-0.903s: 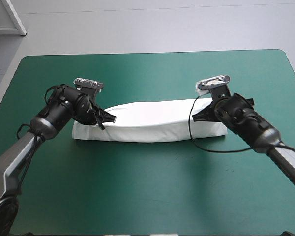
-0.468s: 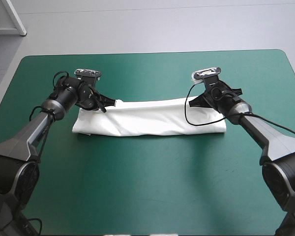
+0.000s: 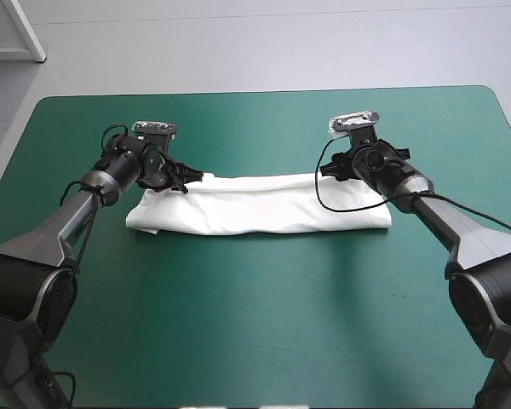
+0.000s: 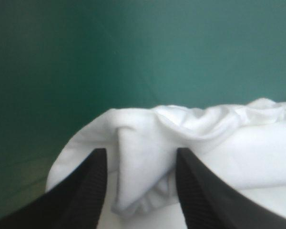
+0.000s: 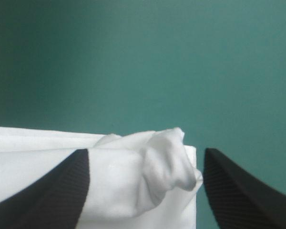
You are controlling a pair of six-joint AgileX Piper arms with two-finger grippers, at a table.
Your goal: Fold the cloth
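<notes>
- Across the middle of the teal-green table (image 3: 255, 324), the white T-shirt (image 3: 255, 213) lies folded in a long band.
- Left gripper (image 4: 139, 155) released, fingers straddling a fold at one end.
- Right gripper (image 5: 145, 155) released, spread over the opposite end.

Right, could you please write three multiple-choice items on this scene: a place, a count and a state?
1. Where does the white short-sleeved T-shirt lie? A. mid-table on the teal-green cover B. over the near edge C. in the far right corner
2. How many grippers are at its ends? A. none B. one C. two
3. How do the black fingers of the right gripper stand? A. shut B. apart C. hidden
1 A: the band crosses the middle. 2 C: the left gripper is at one end, the right at the other. 3 B: cloth shows between them.
</notes>
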